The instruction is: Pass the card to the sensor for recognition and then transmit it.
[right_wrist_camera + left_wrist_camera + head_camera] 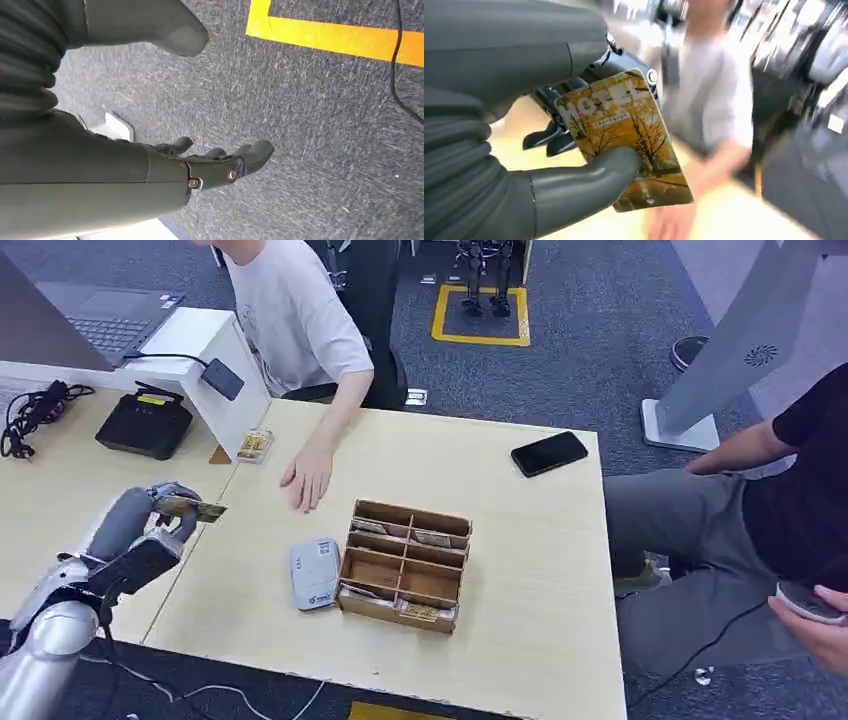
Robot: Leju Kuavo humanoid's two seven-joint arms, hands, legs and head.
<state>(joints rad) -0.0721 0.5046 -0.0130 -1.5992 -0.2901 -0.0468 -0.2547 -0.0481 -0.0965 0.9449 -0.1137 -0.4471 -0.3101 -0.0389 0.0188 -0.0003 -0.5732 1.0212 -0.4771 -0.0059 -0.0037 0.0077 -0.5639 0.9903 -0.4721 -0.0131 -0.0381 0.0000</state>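
Note:
My left hand (168,508) is raised over the left part of the table and holds a yellow hotel card (196,508) flat, pointing right. In the left wrist view the thumb and fingers of that hand (574,165) pinch the card (634,125), which shows autumn trees and the word HOTEL. The white sensor pad (314,574) lies on the table just left of the wooden card box (405,565), to the right of and below the card. My right hand (215,162) hangs over grey carpet with its fingers apart and nothing in them.
A person in a light shirt sits at the far side, one hand (307,478) flat on the table near the box. A second person sits at the right edge. A black phone (549,453), a black device (144,423) with cables and a laptop (105,325) lie around.

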